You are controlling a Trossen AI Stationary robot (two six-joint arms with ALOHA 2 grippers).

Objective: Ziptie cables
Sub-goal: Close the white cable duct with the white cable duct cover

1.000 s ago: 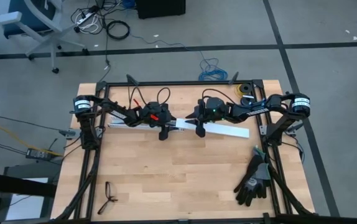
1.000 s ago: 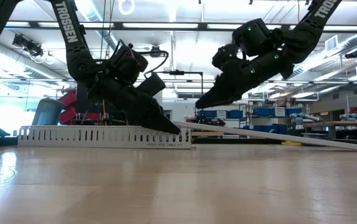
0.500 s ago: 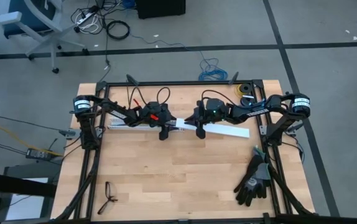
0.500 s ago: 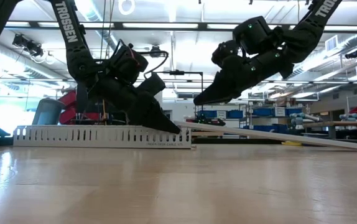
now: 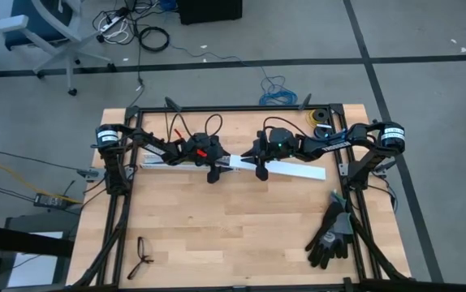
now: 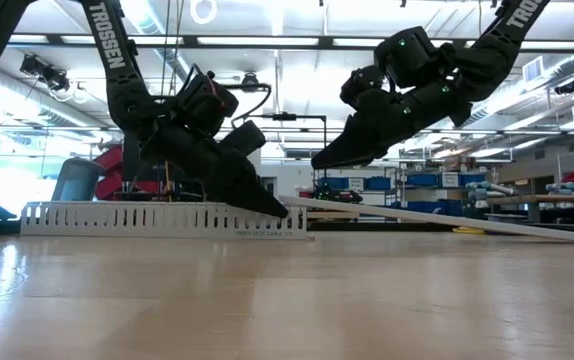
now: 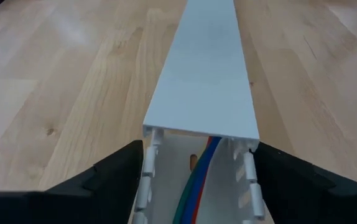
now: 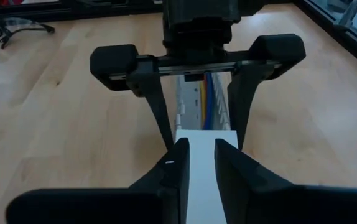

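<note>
A white slotted duct [image 5: 176, 164] lies along the table's far half. A flat white cover [image 5: 298, 169] lies over its right part. Thin coloured cables [image 7: 198, 180] run inside the duct under the cover and also show in the right wrist view [image 8: 208, 93]. My left gripper [image 5: 213, 172] straddles the duct at the cover's left end [image 7: 200, 127]. My right gripper [image 6: 317, 162] hovers just above the cover near that end, with a narrow gap between its fingers [image 8: 173, 165]. No ziptie is in view. My left gripper stands open around the slotted duct without gripping it, one finger [image 7: 119, 177] outside each side wall [image 7: 148, 180], right beside the cover's end. The fingers slant down from the table's left side and lie across the duct. The duct rests on the table.
Black gloves [image 5: 330, 235] lie near the table's right near corner and a pair of glasses [image 5: 142, 258] near its left near edge. A small roll [image 5: 321, 116] sits at the far right corner. Bare wood [image 5: 233, 219] fills the near half.
My right gripper has risen a little off the cover's left end. My left gripper has kept its place on the duct.
</note>
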